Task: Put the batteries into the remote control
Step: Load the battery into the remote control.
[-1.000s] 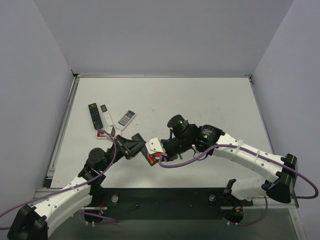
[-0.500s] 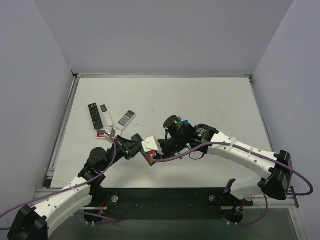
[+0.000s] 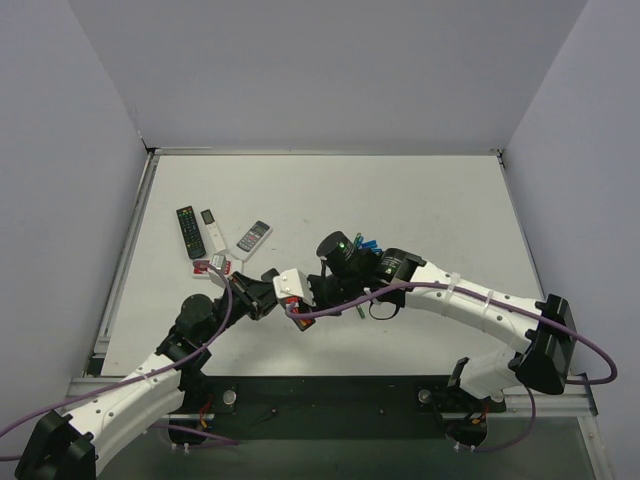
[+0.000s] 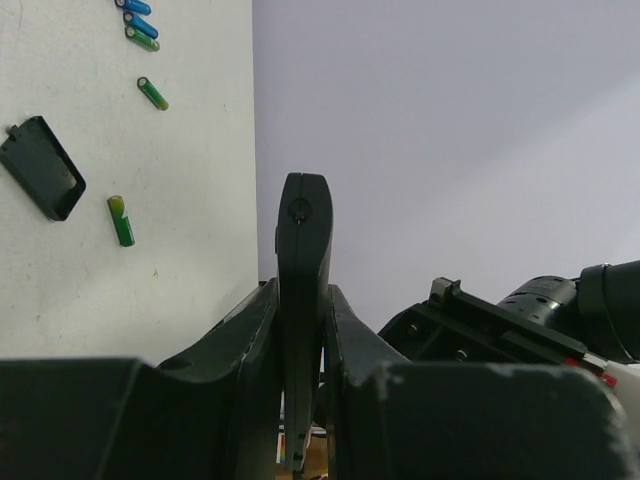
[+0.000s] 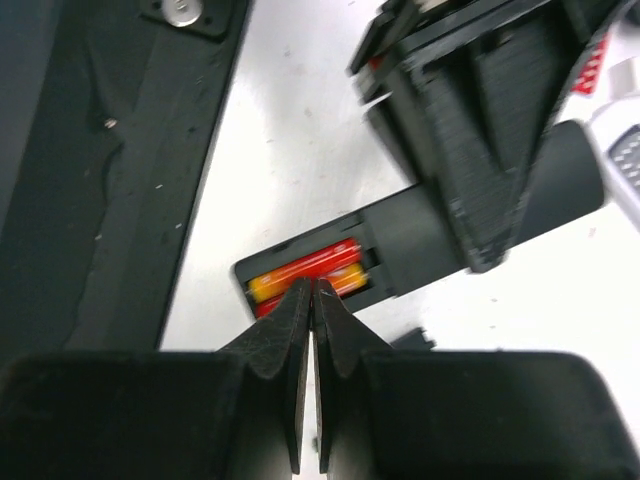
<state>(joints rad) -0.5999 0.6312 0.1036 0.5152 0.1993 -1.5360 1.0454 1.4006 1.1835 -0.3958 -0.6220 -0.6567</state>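
The left hand (image 4: 300,300) pinches the remote control (image 4: 303,215) edge-on above the near middle of the surface (image 4: 200,150). In the right wrist view the remote's long axis runs from 8 to 2 o'clock. The orange-red batteries (image 5: 305,262) lie lengthwise in its open 8 o'clock end. The right hand (image 5: 311,295), fingers (image 5: 280,340) pressed together and empty, sits at that end's 6 o'clock edge, so pressing the cells home looks like its job. The cover piece (image 4: 42,167) lies on the surface.
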